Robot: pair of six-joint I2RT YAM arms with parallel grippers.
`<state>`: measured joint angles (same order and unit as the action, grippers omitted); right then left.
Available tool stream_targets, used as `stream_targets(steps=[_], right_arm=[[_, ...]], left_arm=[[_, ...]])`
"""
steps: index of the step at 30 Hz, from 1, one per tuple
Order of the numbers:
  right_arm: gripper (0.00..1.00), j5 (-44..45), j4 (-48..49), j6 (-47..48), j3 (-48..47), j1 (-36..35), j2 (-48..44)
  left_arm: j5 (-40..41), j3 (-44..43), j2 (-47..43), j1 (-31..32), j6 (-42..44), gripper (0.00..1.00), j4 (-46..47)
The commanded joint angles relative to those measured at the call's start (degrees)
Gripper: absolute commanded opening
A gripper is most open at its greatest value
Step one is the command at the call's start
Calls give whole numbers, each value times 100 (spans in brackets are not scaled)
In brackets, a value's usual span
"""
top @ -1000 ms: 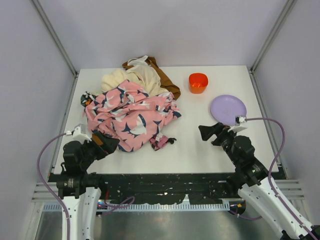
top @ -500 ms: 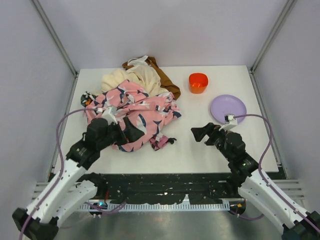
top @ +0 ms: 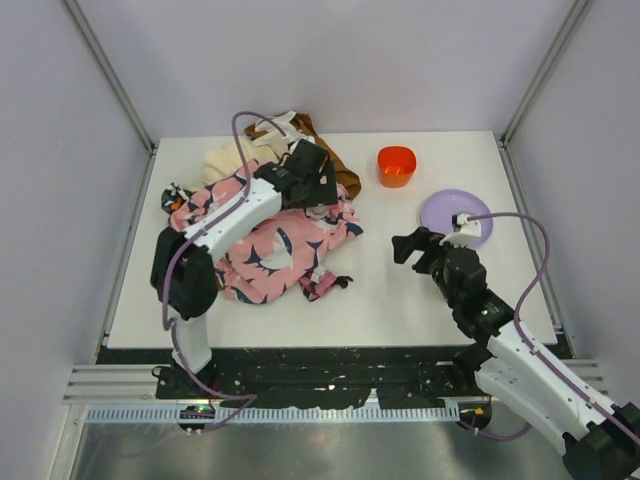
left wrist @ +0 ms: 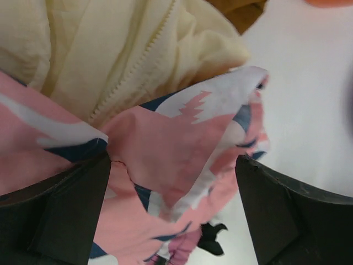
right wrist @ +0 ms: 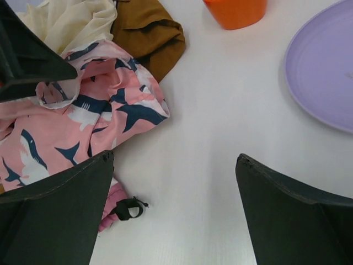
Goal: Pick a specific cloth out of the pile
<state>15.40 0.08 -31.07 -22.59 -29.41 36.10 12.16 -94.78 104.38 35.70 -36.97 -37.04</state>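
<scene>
The pile (top: pixel 260 220) lies at the back left of the table. The rust-brown cloth (top: pixel 337 166) sits at its back right edge, mostly under the cream cloth (top: pixel 240 155) and the pink cloth with navy-white shapes (top: pixel 270 240). My left gripper (top: pixel 312 186) is open, stretched out low over the pile where pink, cream and brown meet. In the left wrist view (left wrist: pixel 174 163) a pink fold (left wrist: pixel 176 143) lies between the fingers, and a brown corner (left wrist: pixel 237 11) shows at the top. My right gripper (top: pixel 405 247) is open and empty over bare table (right wrist: pixel 174 160). The brown cloth (right wrist: pixel 146 30) is ahead to its left.
An orange cup (top: pixel 396 165) stands at the back, right of the pile, also in the right wrist view (right wrist: pixel 234 11). A purple plate (top: pixel 455 215) lies at the right, beside my right arm (right wrist: pixel 325 72). A magenta scrap with a black loop (top: pixel 325 283) lies at the pile's near edge.
My left arm has swung from the near left corner far forward, over the pile to its back right part. My right gripper has shifted slightly left and forward.
</scene>
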Motion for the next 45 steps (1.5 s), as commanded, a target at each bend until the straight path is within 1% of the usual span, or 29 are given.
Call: stream_targets(steps=[1, 3, 4, 5, 6, 9, 12, 13, 14, 15, 16, 17, 18, 19, 20, 23, 25, 27, 28, 29, 30, 32, 33, 34, 35, 37, 40, 43, 45], right_arm=[[95, 394, 449, 479, -920, 49, 1029], [95, 333, 572, 532, -1324, 76, 1653], [95, 306, 642, 567, -1466, 84, 2107], [95, 297, 773, 576, -1781, 102, 2321], [95, 297, 827, 628, -1993, 102, 2854], [95, 201, 644, 340, -3194, 233, 3973], [95, 95, 581, 93, -4128, 321, 5569], [95, 17, 581, 49, -4627, 330, 5845], [95, -62, 398, 5, -5189, 330, 6430], [95, -133, 292, 4, -5429, 339, 6688], [95, -299, 195, -22, -5927, 339, 7204], [95, -292, 90, -31, -6150, 339, 7427], [95, -109, -294, -66, -6639, 339, 7864], [95, -12, -402, -92, -6853, 348, 8234], [95, 251, -595, -101, -7134, 357, 8386], [95, 341, -763, -92, -7514, 357, 8983], [95, 52, -964, -40, -7865, 357, 9421], [96, -299, -1517, -22, -8532, 366, 9922], [97, -744, -1754, -22, -8952, 392, 10056], [95, -1010, -1757, -5, -9121, 392, 10318], [91, -1682, -1670, 48, -9314, 392, 10417], [68, -2300, -1634, 118, -9587, 401, 10637], [44, -2426, -1625, 127, -9632, 392, 10629], [35, -2654, -1520, 171, -9563, 401, 10559], [21, -2787, -1424, 198, -9510, 401, 10323], [5, -2727, -1292, 355, -9273, 366, 9815], [5, -2577, -1518, 1065, -9280, 261, 9101], [6, -2367, -2272, 1673, -9824, 129, 8319], [5, -2200, -2616, 2208, -10193, -11, 7870]], left_arm=[[1043, -979, 1047, -299, 383, 100, -1691], [885, -999, 1251, -589, 393, 100, -1772], [815, -868, 1252, -721, 392, 100, -1694], [727, -666, 1208, -818, 384, 100, -1545], [639, -482, 1129, -898, 392, 100, -1352], [445, -76, 927, -1013, 427, 100, -1008], [366, 12, 874, -1022, 489, 100, -919], [305, 12, 874, -1013, 498, 100, -911], [243, 4, 874, -1039, 498, 100, -876], [208, 4, 874, -1030, 507, 100, -867], [190, -22, 891, -1030, 524, 100, -875], [216, -49, 891, -1030, 516, 100, -893], [225, -58, 891, -1048, 524, 100, -910], [234, -67, 891, -1039, 524, 100, -911], [243, -58, 900, -1048, 524, 100, -919], [225, -67, 918, -1083, 516, 100, -902], [225, -93, 961, -1109, 542, 100, -919], [208, -119, 1005, -1136, 542, 100, -954], [181, -119, 1014, -1162, 533, 100, -946], [172, -119, 1014, -1180, 542, 100, -946], [172, -111, 1014, -1206, 551, 100, -946], [181, -93, 988, -1267, 559, 100, -954], [164, -102, 997, -1302, 559, 100, -946], [137, -111, 997, -1346, 568, 100, -937], [120, -119, 1005, -1399, 586, 100, -946], [137, -181, 1049, -1496, 594, 99, -981], [164, -312, 1190, -1593, 708, 99, -1129], [497, -427, 1296, -1654, 691, 100, -1403], [410, -348, 1287, -1759, 683, 100, -1307]])
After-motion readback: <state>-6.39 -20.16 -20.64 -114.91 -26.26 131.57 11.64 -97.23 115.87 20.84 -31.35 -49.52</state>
